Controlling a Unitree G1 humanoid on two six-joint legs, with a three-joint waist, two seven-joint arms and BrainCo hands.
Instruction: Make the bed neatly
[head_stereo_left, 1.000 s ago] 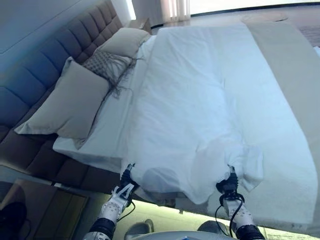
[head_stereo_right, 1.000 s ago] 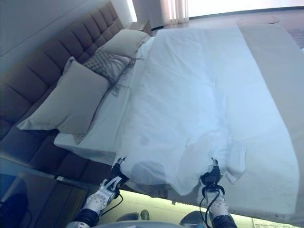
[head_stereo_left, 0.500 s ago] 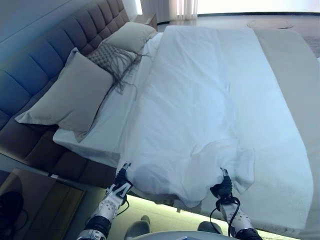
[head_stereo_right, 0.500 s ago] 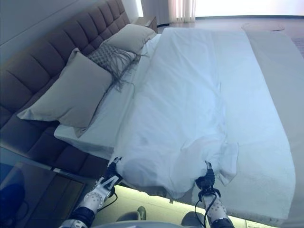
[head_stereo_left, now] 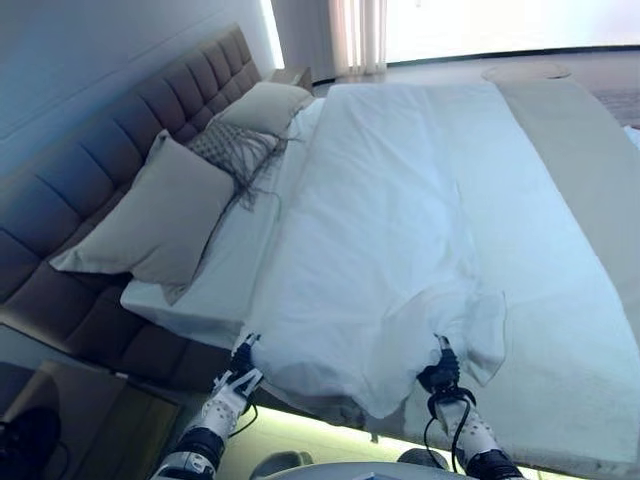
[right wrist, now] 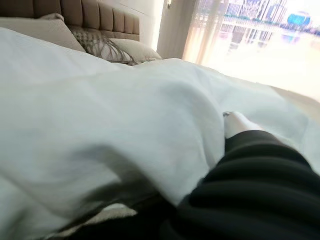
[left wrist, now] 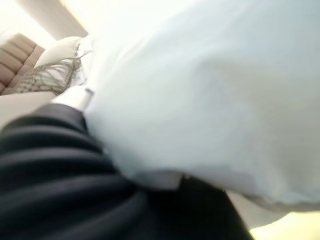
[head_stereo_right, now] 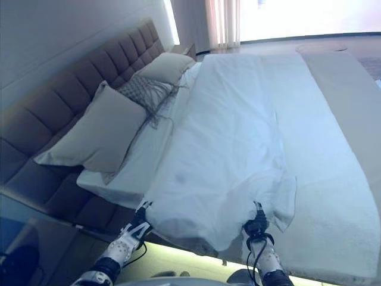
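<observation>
The left hand (head_stereo_left: 240,368) and right hand (head_stereo_left: 440,374) both reach into the near edge of the white duvet (head_stereo_left: 390,230); their fingers are closed on the cloth. The duvet lies along the bed (head_stereo_left: 560,330), bunched and hanging over the near side between the hands. Beyond, a large pillow (head_stereo_left: 150,215), a fringed cushion (head_stereo_left: 235,148) and a smaller pillow (head_stereo_left: 265,105) lean against the tufted headboard (head_stereo_left: 80,160).
</observation>
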